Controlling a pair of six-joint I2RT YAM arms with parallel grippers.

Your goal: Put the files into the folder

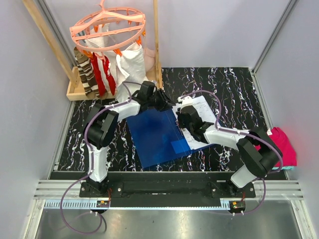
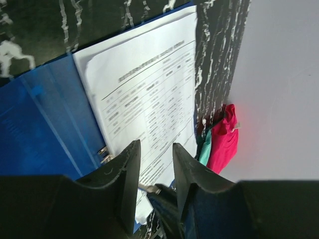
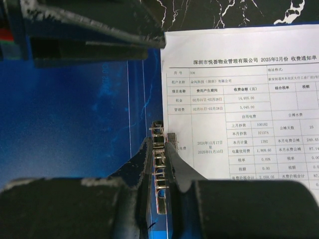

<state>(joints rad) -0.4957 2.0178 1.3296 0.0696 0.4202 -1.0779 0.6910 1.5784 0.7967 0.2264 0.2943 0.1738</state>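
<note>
The blue folder [image 1: 154, 134] lies open on the black marble table. The files [image 1: 202, 107], white printed sheets, lie on its right half beside the spine. In the right wrist view the sheets [image 3: 239, 99] sit just right of the metal clip [image 3: 158, 149] on the blue folder [image 3: 75, 124]. My right gripper [image 3: 158, 152] is shut on the clip's lever at the spine; it also shows from above [image 1: 182, 118]. My left gripper [image 1: 160, 99] hovers open and empty over the folder's far edge; its view [image 2: 156, 157] looks down on the files [image 2: 144, 84] and the folder [image 2: 40, 129].
A folded magenta cloth [image 1: 284, 144] lies at the table's right edge, also in the left wrist view [image 2: 224, 139]. At the back left a pink drying hanger [image 1: 107, 25] carries socks and a white cloth bag [image 1: 132, 62] over a wooden crate [image 1: 79, 92].
</note>
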